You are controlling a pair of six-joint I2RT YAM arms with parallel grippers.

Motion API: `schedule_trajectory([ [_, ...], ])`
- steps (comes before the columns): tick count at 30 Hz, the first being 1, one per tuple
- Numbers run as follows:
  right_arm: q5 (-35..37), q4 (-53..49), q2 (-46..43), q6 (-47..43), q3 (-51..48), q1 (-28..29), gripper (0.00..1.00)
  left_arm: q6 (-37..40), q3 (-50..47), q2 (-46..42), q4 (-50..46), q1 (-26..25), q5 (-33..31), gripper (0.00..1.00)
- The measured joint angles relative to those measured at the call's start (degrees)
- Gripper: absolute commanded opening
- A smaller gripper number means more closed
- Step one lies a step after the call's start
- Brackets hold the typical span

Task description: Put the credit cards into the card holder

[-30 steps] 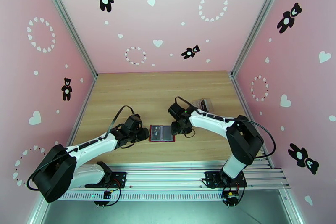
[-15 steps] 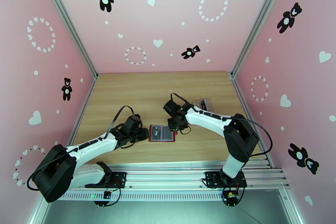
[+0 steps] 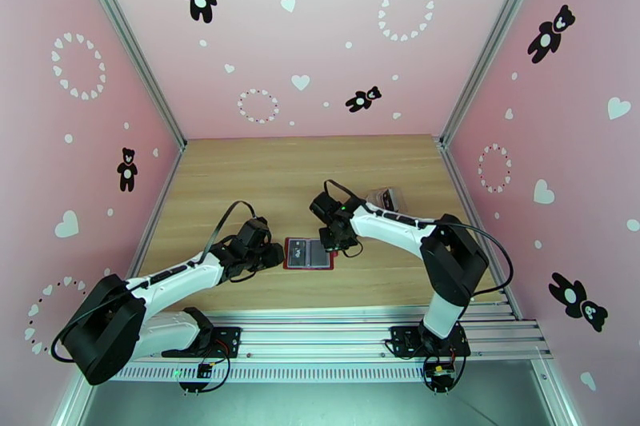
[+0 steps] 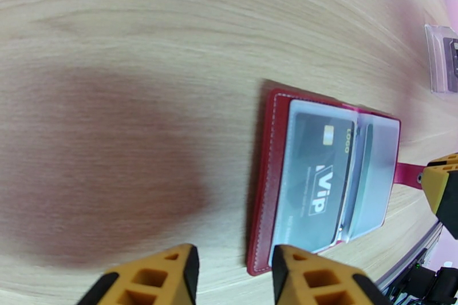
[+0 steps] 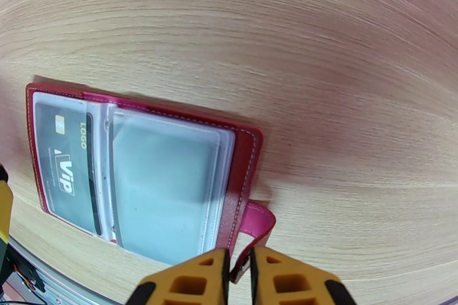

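In the right wrist view you see the right hand [image 5: 239,277] closed on the pink snap tab [image 5: 260,226] of the open card holder [image 5: 243,157], which lies on the worktop [image 5: 315,26]. The left wrist view adds the left hand [image 4: 235,274], open at the holder's corner, one credit card [image 4: 315,180] in a sleeve, and farther away a clear case [image 4: 441,60].

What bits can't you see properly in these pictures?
The clear plastic case: cut off by the right edge in the left wrist view, tiny in the top view.
The VIP card small print: blurred, left wrist view.
The snap tab end: hidden between the right gripper fingers, right wrist view.
The grey sleeve of the card holder: too cloudy to tell if it's empty.
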Motion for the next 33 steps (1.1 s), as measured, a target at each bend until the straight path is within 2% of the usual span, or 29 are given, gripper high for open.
schedule_trajectory([
  [6,0.3,-0.2,0.0,0.0,0.0,0.3,0.07,0.0,0.0,0.0,0.0,0.0,0.0,0.41],
  [9,0.8,-0.3,0.0,0.1,0.0,0.3,0.0,0.1,0.0,0.0,0.0,0.0,0.0,0.48],
  [12,1.5,-0.1,0.0,0.4,-0.1,0.3,0.0,-0.1,0.0,0.1,0.2,0.0,0.1,0.54],
  [23,1.5,3.4,-0.9,0.4,-3.5,0.1,0.0,-0.2,0.8,6.8,5.4,0.1,4.0,0.49],
  [33,-1.3,8.6,-0.9,0.9,-6.4,-0.3,0.0,-2.0,1.2,11.9,16.2,0.0,10.8,0.47],
])
